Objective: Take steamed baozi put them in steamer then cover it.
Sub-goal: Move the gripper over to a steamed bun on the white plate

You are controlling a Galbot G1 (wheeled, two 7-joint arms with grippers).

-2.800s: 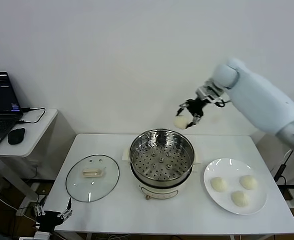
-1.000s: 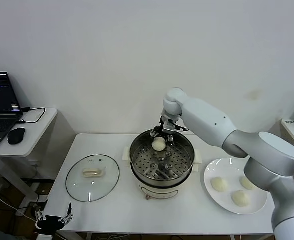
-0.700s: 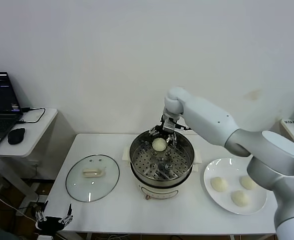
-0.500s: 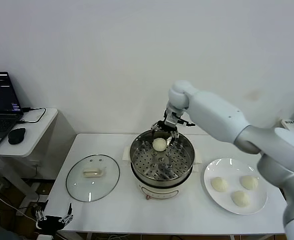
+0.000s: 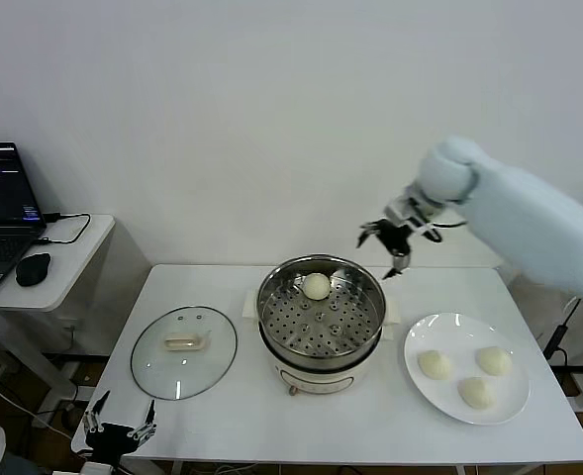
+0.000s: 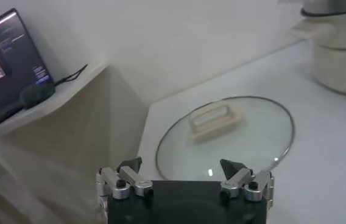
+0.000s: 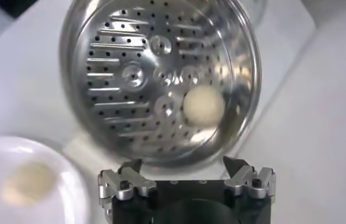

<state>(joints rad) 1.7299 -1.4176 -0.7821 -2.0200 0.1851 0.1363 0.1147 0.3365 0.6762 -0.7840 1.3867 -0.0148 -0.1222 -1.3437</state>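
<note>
My right gripper (image 5: 391,249) hangs in the air above the far right rim of the steamer (image 5: 320,319), its fingers spread wide and holding nothing. One bun (image 5: 316,286) sits on the perforated tray inside the pot, close against the back wall; from my right wrist I see it pale and round near the rim. Three more buns (image 5: 435,365) lie on the white plate (image 5: 421,398) to the right of the pot. The glass lid (image 5: 183,351) rests flat on the table (image 5: 370,421) to the left, handle up. My left gripper (image 5: 119,431) waits low by the table's near left corner, jaws apart and, as far as I can make out, empty.
</note>
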